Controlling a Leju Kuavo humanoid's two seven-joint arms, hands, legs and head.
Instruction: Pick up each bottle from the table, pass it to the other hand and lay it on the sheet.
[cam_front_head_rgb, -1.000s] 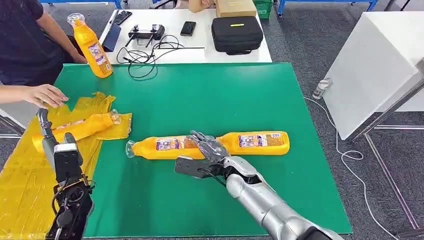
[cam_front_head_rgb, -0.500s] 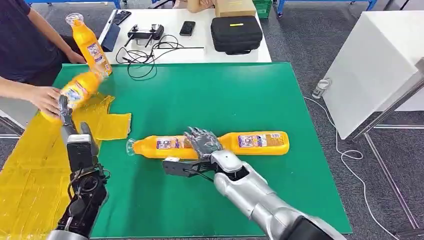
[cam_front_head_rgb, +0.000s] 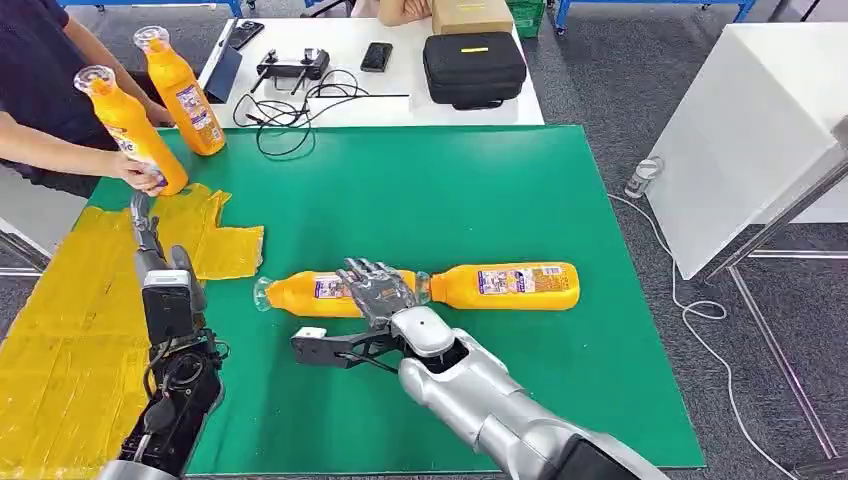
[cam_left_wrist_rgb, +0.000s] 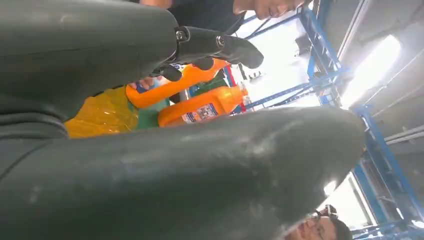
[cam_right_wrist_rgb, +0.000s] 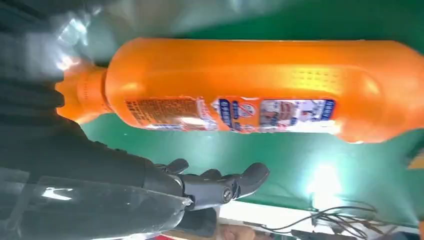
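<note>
Two glossy orange plastic bottles (cam_front_head_rgb: 420, 288) lie end-to-end, long axes left-right; right hand (cam_front_head_rgb: 375, 290) rests spread on the left one, left hand (cam_front_head_rgb: 140, 215) empty.

Room seen from above w/ grey carpeted floor (cam_front_head_rgb: 600, 80). A green-topped table (cam_front_head_rgb: 430, 200) fills the centre. Behind it, a white desk (cam_front_head_rgb: 330, 60) carries a black zip case (cam_front_head_rgb: 473, 66), a cardboard box (cam_front_head_rgb: 470, 15), two phones, a controller (cam_front_head_rgb: 290, 66) & loose black cables (cam_front_head_rgb: 285, 110). At right, a white cabinet (cam_front_head_rgb: 760, 130) stands on the floor, w/ a white cable (cam_front_head_rgb: 700, 310) trailing beside it. Blue metal frames (cam_front_head_rgb: 640, 8) line the far edge. Left wrist view looks up at blue racking (cam_left_wrist_rgb: 320, 60) & bright ceiling light (cam_left_wrist_rgb: 375, 65)
</note>
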